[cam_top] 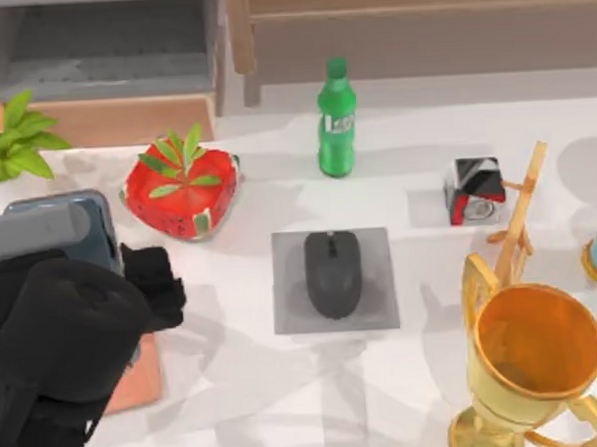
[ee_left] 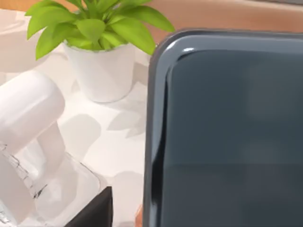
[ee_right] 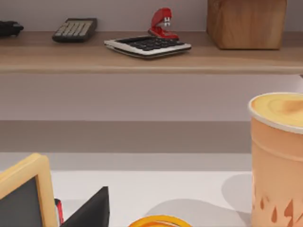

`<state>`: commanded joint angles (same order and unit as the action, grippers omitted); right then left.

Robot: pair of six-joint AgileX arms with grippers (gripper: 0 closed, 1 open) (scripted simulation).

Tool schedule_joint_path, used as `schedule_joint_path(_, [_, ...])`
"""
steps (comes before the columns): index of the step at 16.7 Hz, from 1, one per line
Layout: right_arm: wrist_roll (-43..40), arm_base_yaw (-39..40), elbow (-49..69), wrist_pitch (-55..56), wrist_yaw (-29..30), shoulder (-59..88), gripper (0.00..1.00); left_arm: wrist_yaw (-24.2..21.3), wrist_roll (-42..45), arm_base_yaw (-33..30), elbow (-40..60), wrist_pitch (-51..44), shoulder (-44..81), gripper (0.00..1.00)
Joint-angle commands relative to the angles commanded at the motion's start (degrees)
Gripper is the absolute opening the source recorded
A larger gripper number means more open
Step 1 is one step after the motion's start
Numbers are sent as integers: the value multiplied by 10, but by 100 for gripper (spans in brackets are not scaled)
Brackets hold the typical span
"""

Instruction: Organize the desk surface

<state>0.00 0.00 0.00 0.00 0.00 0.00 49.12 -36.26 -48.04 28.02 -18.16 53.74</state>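
Observation:
The white desk surface (cam_top: 238, 407) carries a black mouse (cam_top: 333, 273) on a grey square mat (cam_top: 378, 309) at its middle. My left gripper (cam_top: 154, 287) hovers at the left side, beside a dark blue-grey phone (cam_top: 86, 223). The phone (ee_left: 227, 132) stands very close in the left wrist view. One black fingertip (ee_left: 94, 210) shows far off to the side, apart from the phone, so the gripper looks open. In the right wrist view one fingertip (ee_right: 90, 208) of my right gripper also sits wide to the side, holding nothing.
A salmon pad (cam_top: 137, 382) lies under the left arm. A potted plant (cam_top: 4, 144), a red strawberry planter (cam_top: 182, 195), a green bottle (cam_top: 336, 121), a black-red cube (cam_top: 474, 189), a small easel (cam_top: 518, 217), a gold trophy (cam_top: 536, 356) and an orange cup (ee_right: 279, 161) stand around.

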Motion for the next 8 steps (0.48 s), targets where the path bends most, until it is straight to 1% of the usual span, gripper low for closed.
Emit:
schedule_joint_path(4, [0, 0, 0, 0, 0, 0, 100, 7, -9, -8, 0, -10, -3, 100])
schedule_joint_path(8, [0, 0, 0, 0, 0, 0, 100, 42, -71, -58, 1, -87, -24, 100])
